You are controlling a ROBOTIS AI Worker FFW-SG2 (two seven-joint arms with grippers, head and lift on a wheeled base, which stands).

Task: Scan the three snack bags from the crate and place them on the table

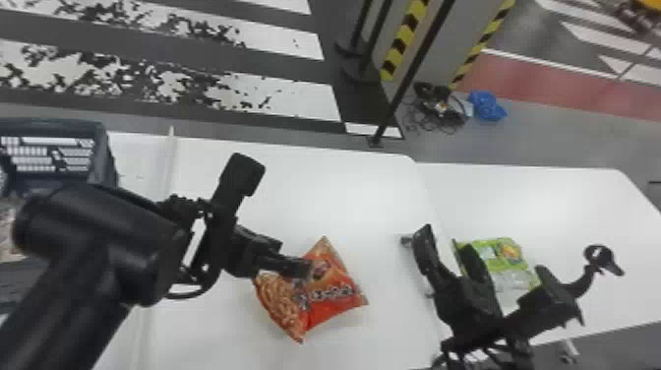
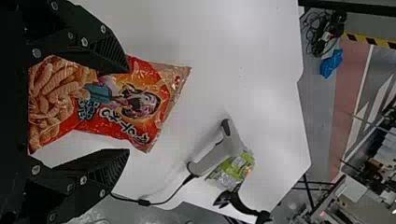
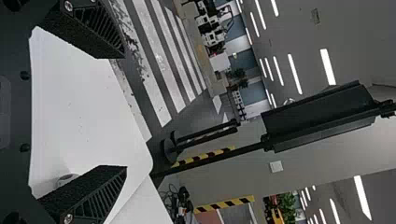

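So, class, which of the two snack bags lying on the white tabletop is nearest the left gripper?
The orange-red bag, right by the left gripper; the green bag lies farther right.

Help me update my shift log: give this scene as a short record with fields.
Orange bag: on white table
Left gripper: open, at Orange bag
Right gripper: open, empty
Green bag: right of Orange bag
Scanner: corded, overlapping Green bag in left wrist view
Crate: left edge of head view
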